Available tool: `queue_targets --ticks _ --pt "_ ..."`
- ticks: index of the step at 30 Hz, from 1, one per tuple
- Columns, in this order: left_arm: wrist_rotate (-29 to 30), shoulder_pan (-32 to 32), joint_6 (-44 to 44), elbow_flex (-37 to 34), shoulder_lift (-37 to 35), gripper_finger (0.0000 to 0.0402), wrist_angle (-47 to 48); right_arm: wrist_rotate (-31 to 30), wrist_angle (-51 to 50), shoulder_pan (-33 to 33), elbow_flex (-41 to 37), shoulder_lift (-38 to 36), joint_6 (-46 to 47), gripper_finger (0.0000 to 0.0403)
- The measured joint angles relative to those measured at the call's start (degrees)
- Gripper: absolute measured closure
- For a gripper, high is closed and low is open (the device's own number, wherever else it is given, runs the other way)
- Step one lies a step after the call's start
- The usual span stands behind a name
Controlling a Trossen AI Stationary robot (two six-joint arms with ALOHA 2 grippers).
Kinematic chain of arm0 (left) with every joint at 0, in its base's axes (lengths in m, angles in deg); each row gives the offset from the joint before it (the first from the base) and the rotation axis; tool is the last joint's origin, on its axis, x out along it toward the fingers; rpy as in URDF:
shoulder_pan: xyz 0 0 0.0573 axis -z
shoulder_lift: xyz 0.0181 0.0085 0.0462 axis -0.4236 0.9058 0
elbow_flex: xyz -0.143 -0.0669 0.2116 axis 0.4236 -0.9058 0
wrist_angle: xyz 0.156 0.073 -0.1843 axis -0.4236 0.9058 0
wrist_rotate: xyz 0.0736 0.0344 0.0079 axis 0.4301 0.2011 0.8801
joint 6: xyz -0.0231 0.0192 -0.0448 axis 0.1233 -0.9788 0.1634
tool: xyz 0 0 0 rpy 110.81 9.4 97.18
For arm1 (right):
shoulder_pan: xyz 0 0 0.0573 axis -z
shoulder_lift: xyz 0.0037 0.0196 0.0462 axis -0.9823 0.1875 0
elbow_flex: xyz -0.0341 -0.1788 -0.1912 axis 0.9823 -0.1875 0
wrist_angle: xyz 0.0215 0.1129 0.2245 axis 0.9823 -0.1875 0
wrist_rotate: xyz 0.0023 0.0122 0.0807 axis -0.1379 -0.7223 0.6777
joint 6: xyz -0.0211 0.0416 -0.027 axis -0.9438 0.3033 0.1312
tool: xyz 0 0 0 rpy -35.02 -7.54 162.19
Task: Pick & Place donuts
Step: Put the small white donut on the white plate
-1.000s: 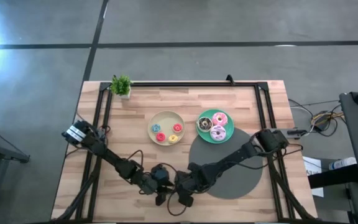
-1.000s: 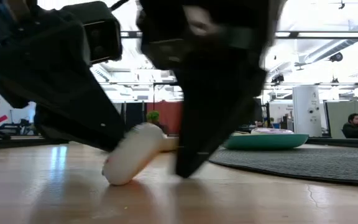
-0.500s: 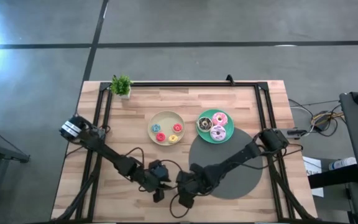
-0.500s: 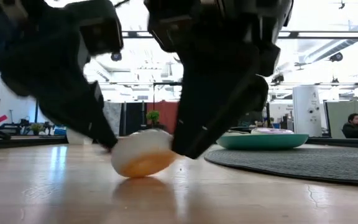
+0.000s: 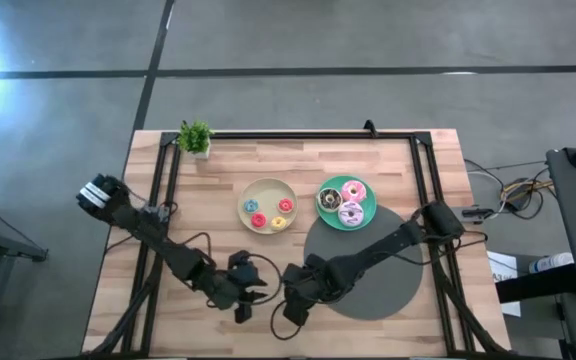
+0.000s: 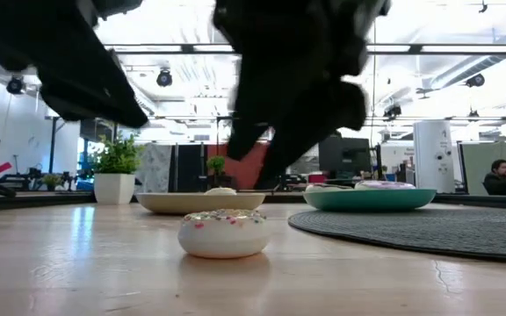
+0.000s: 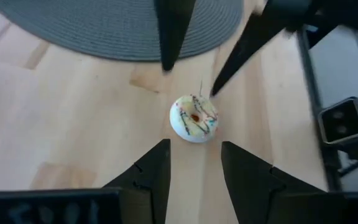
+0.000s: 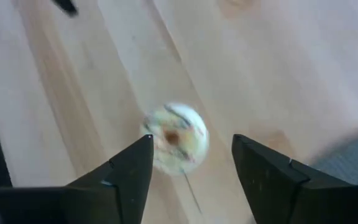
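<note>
A white-iced sprinkled donut (image 6: 224,233) lies flat on the bare wooden table (image 5: 218,190) near the front edge, free of both arms. The left gripper (image 7: 192,163) hovers just beside it with its fingers spread apart and nothing between them; the right gripper (image 8: 190,163) hangs on the other side, likewise spread wide and empty. Behind, small donuts (image 5: 268,213) sit on the beige plate (image 5: 252,190) and larger ones (image 5: 346,201) on the teal plate (image 5: 370,214), beside a grey round mat (image 5: 388,290). A potted plant (image 5: 195,138) stands at the far corner. No readable writing shows anywhere.
</note>
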Motion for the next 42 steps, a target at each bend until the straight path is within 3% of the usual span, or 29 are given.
queue_targets --ticks 12,23,28,36,42 --pt "2.10 2.13 7.46 -12.11 -13.17 0.0284 2.03 1.54 3.01 1.35 0.02 2.96 -4.07 0.0191" --pt "2.31 2.44 7.93 -19.14 -26.03 0.0284 1.82 3.07 5.64 1.40 0.15 6.20 -4.65 0.0206" --pt "2.28 2.44 8.45 -20.96 -30.48 0.0284 2.26 3.91 5.66 2.10 0.60 6.24 -5.40 0.0249" --pt "4.18 2.46 8.44 -21.83 -37.39 0.0284 6.93 4.32 5.36 5.96 3.52 6.48 -5.98 0.0374" --pt "4.23 2.46 8.45 -21.79 -43.75 0.0284 10.77 1.18 0.97 12.61 8.01 5.00 -7.86 0.0387"
